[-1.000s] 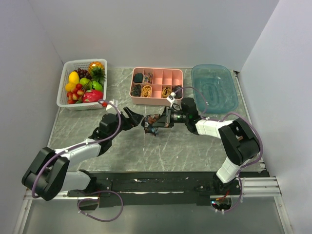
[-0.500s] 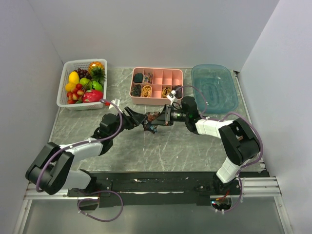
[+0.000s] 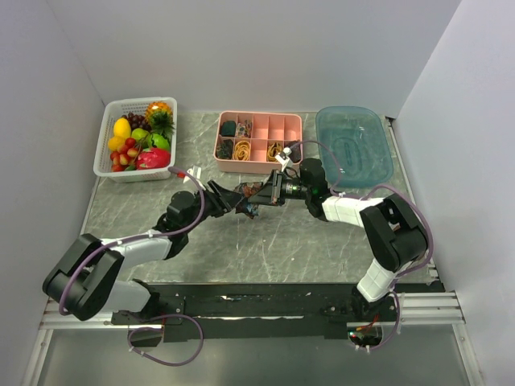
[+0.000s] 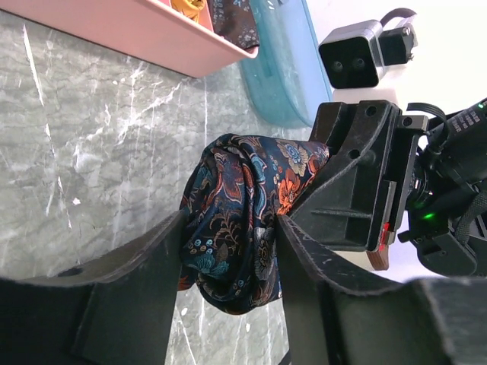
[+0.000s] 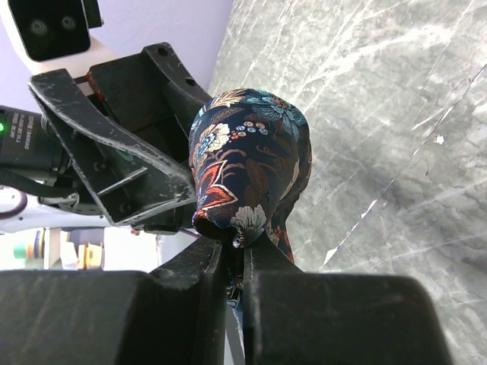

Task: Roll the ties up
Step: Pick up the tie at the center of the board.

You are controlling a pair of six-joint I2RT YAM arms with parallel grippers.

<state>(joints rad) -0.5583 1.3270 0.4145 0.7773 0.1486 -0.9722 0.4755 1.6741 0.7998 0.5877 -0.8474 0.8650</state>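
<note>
One rolled tie [image 3: 249, 199] is the only piece in play, held clear of the tabletop [image 3: 282, 241] near its middle, between the two arms.

- Far left, rear: white basket [image 3: 103, 165] of fruit, well apart from the work.
- Left arm [image 3: 137, 245]: reaches in from the left. In the left wrist view the left jaws are set about halfway apart, astride the roll, one inner face against each side of the fabric [image 4: 243, 198]. Contact is seen on both sides; how firmly it is pressed cannot be told.
- Tie: a compact, rounded bundle in dark paisley. Its long axis is judged to run roughly left to right, along the line between the two wrists, so the left jaws cross it and the right jaws meet it end-on.
- Right arm [image 3: 354, 211]: the right jaws are nearly together, pinched on a small fold at the near end of the roll [image 5: 251, 152].
- Behind: pink compartment tray [image 3: 259, 167]; a teal tub [image 3: 385, 173] is seen to its right.

Judgement: both arms are equally near. The next move depends on the roll staying trapped crosswise on the left if the right-hand pinch is let go.
</note>
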